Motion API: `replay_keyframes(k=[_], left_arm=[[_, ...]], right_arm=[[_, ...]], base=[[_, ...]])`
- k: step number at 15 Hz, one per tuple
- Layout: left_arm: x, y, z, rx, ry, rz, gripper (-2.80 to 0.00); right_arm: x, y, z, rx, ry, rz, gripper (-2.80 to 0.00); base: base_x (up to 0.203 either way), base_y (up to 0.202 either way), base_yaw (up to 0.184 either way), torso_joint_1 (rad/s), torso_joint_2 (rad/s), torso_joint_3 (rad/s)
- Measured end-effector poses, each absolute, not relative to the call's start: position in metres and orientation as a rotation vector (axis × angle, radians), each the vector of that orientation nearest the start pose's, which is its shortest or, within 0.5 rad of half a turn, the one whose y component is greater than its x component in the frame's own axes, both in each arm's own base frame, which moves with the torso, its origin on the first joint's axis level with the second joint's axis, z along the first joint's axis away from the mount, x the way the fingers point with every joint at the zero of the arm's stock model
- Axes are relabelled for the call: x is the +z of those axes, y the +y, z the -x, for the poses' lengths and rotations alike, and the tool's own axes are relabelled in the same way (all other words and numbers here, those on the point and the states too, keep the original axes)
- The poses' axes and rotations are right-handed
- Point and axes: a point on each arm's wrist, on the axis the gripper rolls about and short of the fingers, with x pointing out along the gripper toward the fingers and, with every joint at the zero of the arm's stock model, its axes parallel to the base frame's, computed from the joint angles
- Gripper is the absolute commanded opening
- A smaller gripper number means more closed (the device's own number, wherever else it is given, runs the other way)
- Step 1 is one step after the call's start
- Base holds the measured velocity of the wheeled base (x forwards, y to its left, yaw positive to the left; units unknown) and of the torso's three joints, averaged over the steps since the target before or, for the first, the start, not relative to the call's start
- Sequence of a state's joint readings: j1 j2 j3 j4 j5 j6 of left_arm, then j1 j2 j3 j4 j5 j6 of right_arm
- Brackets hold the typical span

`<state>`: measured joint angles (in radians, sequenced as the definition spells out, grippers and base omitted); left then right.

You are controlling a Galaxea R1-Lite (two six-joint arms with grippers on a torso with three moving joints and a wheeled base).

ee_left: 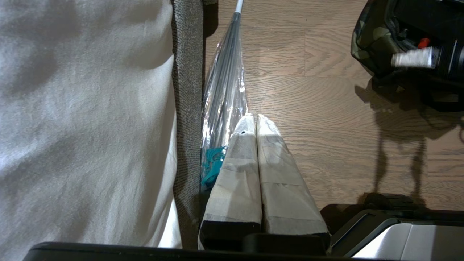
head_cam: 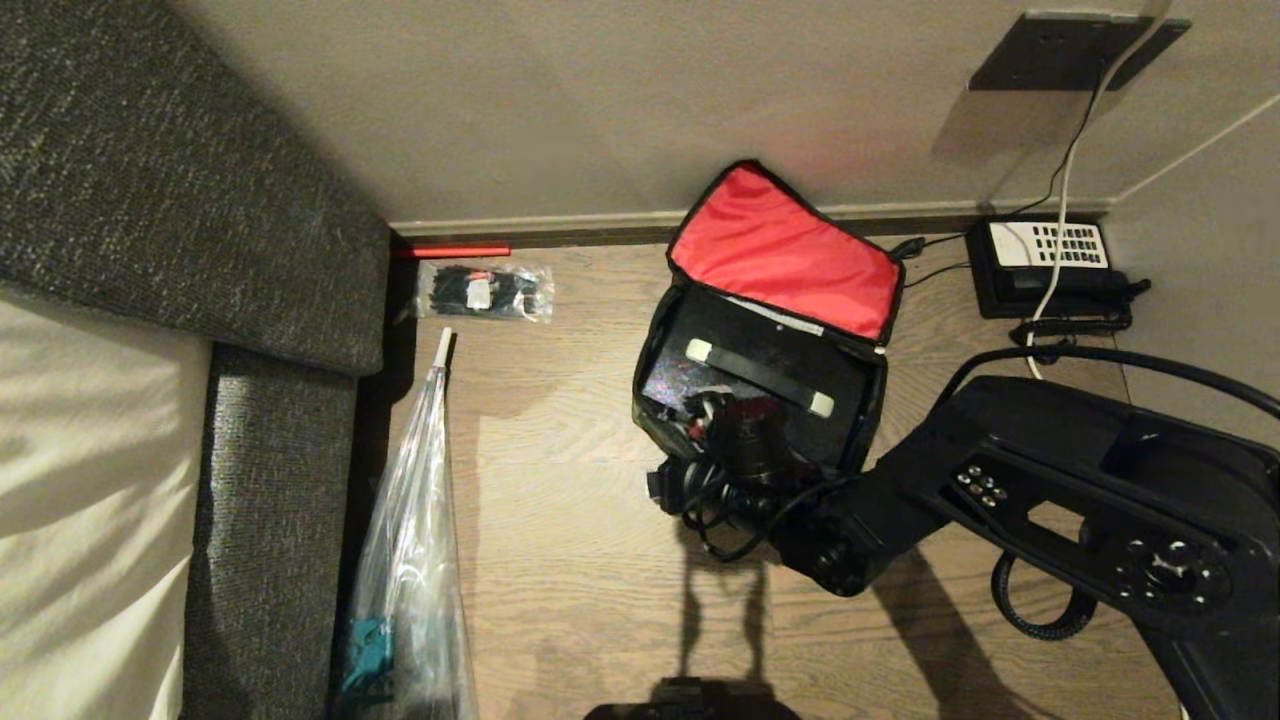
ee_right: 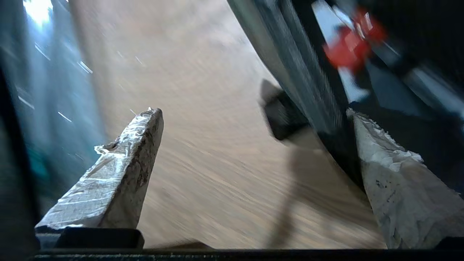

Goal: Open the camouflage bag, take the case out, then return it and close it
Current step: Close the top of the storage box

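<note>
The wooden floor (head_cam: 560, 420) was seen to carry everything, with a grey upholstered bed frame (head_cam: 180, 200) along the robot's left and a wrapped umbrella (head_cam: 415, 520) lying beside it. The camouflage bag (head_cam: 655, 400) was found near the wall, its red-lined lid (head_cam: 780, 250) thrown back, so the opening step was judged done. The case (head_cam: 760, 370) was seen lying flat inside the bag, its strap handle uppermost; removal was judged to be the step in hand.

The right gripper (ee_right: 253, 119) was held at the bag's near edge, fingers spread wide and clamped on nothing, one finger (ee_right: 391, 188) just beside the bag's wall. The left gripper (ee_left: 253, 121) was parked over the floor near the umbrella, fingers pressed together.

The next move was judged to call for the handle to be straddled and pinched.
</note>
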<state>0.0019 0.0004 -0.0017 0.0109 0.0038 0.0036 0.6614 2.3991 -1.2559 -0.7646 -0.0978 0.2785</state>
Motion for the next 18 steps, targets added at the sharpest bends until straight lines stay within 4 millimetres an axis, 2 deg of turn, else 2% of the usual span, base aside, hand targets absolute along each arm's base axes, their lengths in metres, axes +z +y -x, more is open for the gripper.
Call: replay_keyframes(k=[4, 9, 14, 18], left_arm=[[0.075, 0.0, 0.023, 0.006, 0.01, -0.003, -2.8], [0.075, 0.0, 0.023, 0.006, 0.01, -0.003, -2.8], [0.075, 0.0, 0.023, 0.006, 0.009, -0.003, -2.8], [0.075, 0.0, 0.023, 0.006, 0.01, -0.003, -2.8]], right_arm=[[0.048, 0.287, -0.359, 0.546, 0.423, -0.175, 0.0], [0.058, 0.294, -0.34, 0.57, 0.469, -0.212, 0.0], [0.076, 0.293, -0.342, 0.585, 0.421, -0.189, 0.0], [0.077, 0.284, -0.351, 0.577, 0.372, -0.088, 0.0]], base=[[0.0, 0.0, 0.0, 0.0, 0.0, 0.0], [0.0, 0.0, 0.0, 0.0, 0.0, 0.0], [0.0, 0.0, 0.0, 0.0, 0.0, 0.0], [0.0, 0.0, 0.0, 0.0, 0.0, 0.0]])
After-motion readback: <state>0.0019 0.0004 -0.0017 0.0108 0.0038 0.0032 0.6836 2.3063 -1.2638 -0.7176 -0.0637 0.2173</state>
